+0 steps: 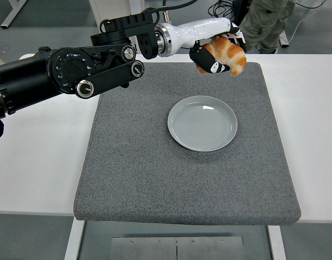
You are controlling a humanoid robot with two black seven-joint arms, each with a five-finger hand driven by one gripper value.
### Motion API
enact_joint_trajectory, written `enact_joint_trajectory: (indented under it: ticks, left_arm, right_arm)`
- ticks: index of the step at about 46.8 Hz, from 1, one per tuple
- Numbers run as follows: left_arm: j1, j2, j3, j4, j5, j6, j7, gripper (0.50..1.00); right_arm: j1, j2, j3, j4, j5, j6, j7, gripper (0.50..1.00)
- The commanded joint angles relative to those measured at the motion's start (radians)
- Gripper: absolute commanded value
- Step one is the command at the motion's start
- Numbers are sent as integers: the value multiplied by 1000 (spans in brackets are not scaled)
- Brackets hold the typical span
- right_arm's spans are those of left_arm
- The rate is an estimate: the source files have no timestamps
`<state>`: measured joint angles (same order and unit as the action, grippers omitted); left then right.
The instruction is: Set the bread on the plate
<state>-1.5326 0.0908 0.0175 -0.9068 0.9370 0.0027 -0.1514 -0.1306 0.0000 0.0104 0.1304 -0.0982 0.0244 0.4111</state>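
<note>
We're looking at the bread (229, 54), a golden-brown croissant-type roll with a glossy crust, paler orange along the ridges and darker at the curled end. The left hand (214, 56) is gripping it, black fingers (208, 66) wrapping around its left side and underneath, so the bread is sticking out to the hand's right. It's hanging in the air over the far edge of the gray mat (155, 162). The plate (202, 123), plain pale gray and shiny, is sitting on the mat below the hand and nearer to us, apart from it. We're not seeing any readable writing or brand marks on anything. A person's legs (266, 24) are standing behind the table (41, 157).
</note>
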Motion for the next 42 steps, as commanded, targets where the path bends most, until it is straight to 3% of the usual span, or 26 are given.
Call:
enact_joint_trajectory:
  ticks: [1,12,42]
  left_arm:
    - [9,-39,2,34,2,3,1,500]
    - [57,-91,84,85,10,23,-4,500]
    - [224,-91,87,141,63,48,-7,500]
  right_arm:
    - [0,0,0,0,0,0,0,1000]
    - [0,0,0,0,0,0,0,1000]
    - [0,0,0,0,0,0,0,1000]
